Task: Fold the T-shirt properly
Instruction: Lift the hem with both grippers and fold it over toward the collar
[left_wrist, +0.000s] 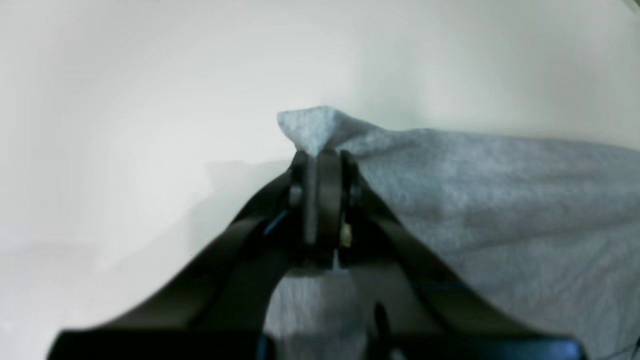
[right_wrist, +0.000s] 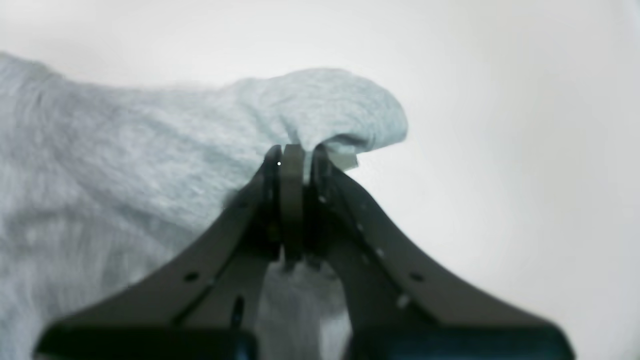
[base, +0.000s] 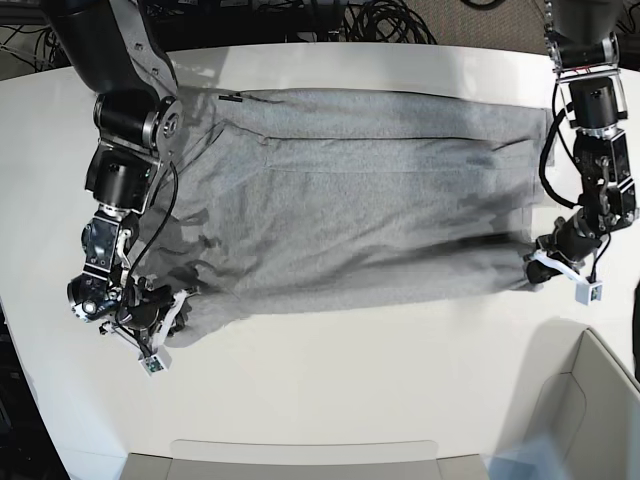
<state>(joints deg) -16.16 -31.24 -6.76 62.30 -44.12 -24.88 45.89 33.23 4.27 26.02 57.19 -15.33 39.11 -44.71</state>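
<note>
T-shirt (base: 360, 200) lies spread across the white table (base: 330, 400), plain grey side up, long axis running side to side in the base view; far edge flat near the table's back edge, near edge lifted at both ends.

Left gripper (left_wrist: 322, 165): jaws closed on a pinched corner of grey cloth, a small peak of fabric standing above the tips; right gripper (right_wrist: 295, 157): jaws likewise clamped on a bunched fold, cloth rolling over the tips. Both grips sit at opposite ends of the near edge; judged purpose: hold the edge taut between the arms so it can be carried over the body as one straight fold line, without sagging in the middle.

Writing: none legible; no lettering shows on the upturned side; no brand or label readable. A light bin (base: 590, 420) stands at the near corner; cables behind the table.
</note>
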